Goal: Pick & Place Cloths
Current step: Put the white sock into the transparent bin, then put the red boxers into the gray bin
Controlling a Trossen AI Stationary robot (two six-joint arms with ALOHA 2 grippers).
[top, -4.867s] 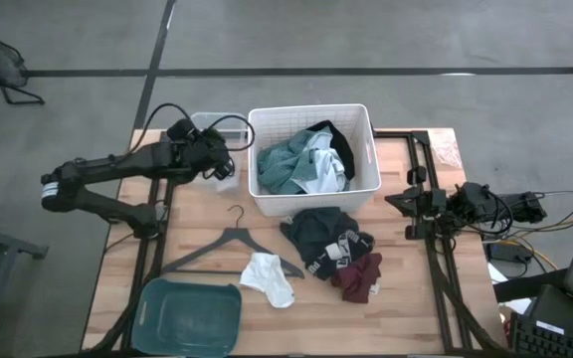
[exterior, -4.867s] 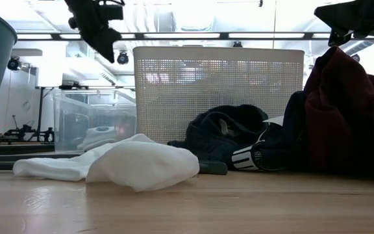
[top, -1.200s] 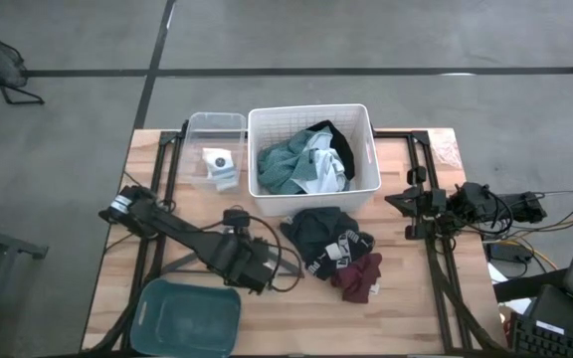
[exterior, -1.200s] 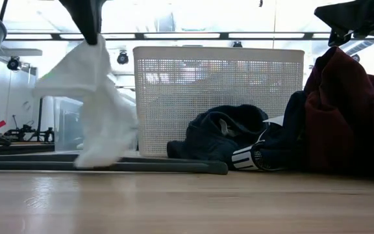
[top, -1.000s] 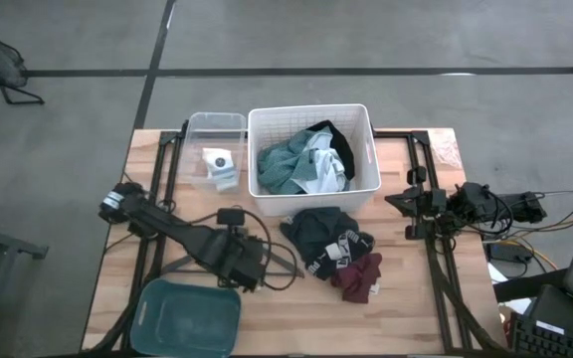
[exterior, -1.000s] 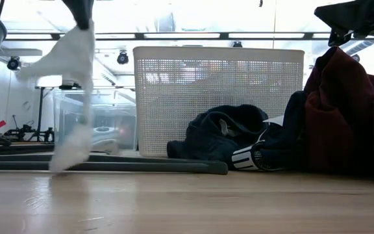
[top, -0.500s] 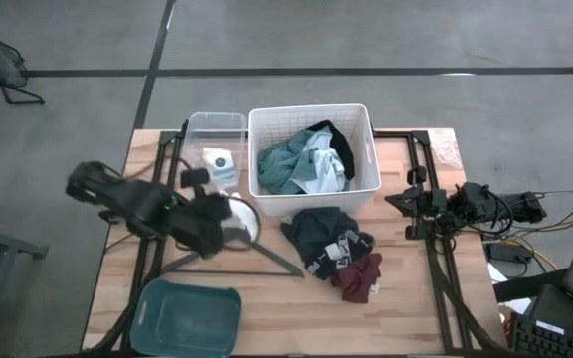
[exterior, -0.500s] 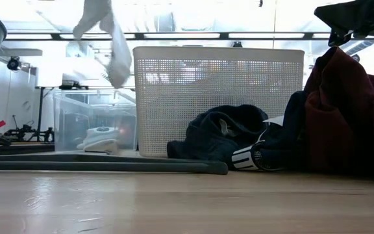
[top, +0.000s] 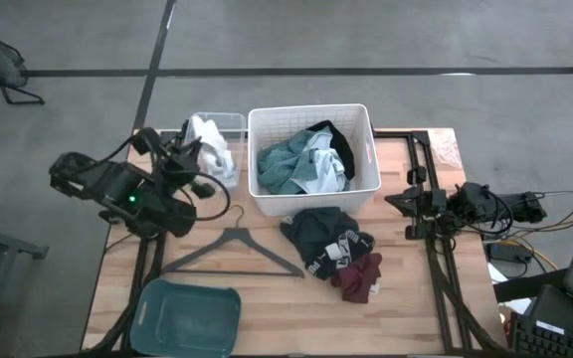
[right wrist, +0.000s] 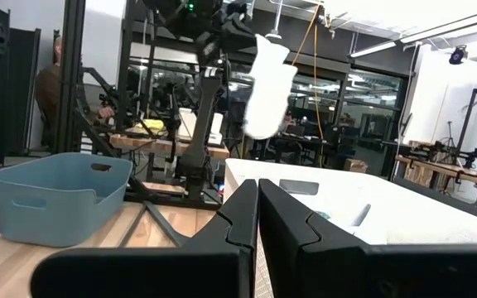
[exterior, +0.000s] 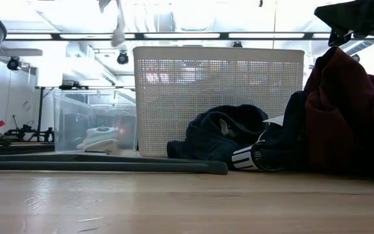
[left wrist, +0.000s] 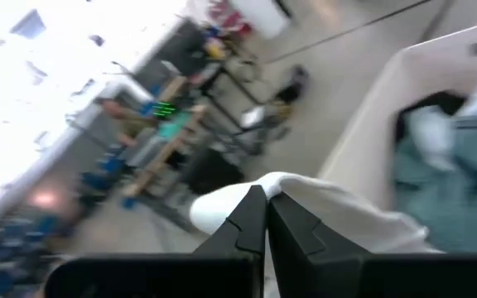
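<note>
A white cloth (top: 208, 140) hangs from my left gripper (top: 189, 142), which is shut on it above the clear bin (top: 229, 119) at the far left. In the low view only the cloth's lower end (exterior: 117, 23) shows, at the top. The white basket (top: 366, 134) holds a teal cloth (top: 285, 164) together with white-grey and black ones. In front of the basket, a black cloth with white print (top: 324, 237) and a maroon cloth (top: 359, 276) lie on the table. My right gripper (top: 409, 204) rests shut at the right edge. My left gripper pinches the white cloth between its two shut fingers, at a bunched part (left wrist: 281, 187) near its upper end (right wrist: 270, 40); how many layers I cannot tell. The cloth hangs slack below the fingers, lifted clear of the table and above the clear bin.
A black clothes hanger (top: 232, 254) lies flat on the table in front of the left arm. A teal tub (top: 187, 316) stands at the near left corner. The clear bin holds a small white thing (exterior: 99, 138). Cables trail off the right edge.
My left gripper has risen and gone from over the hanger toward the far edge and the clear bin, still shut on the white cloth. The cloth has swung up with it, clear of the table, and now hangs over the bin.
</note>
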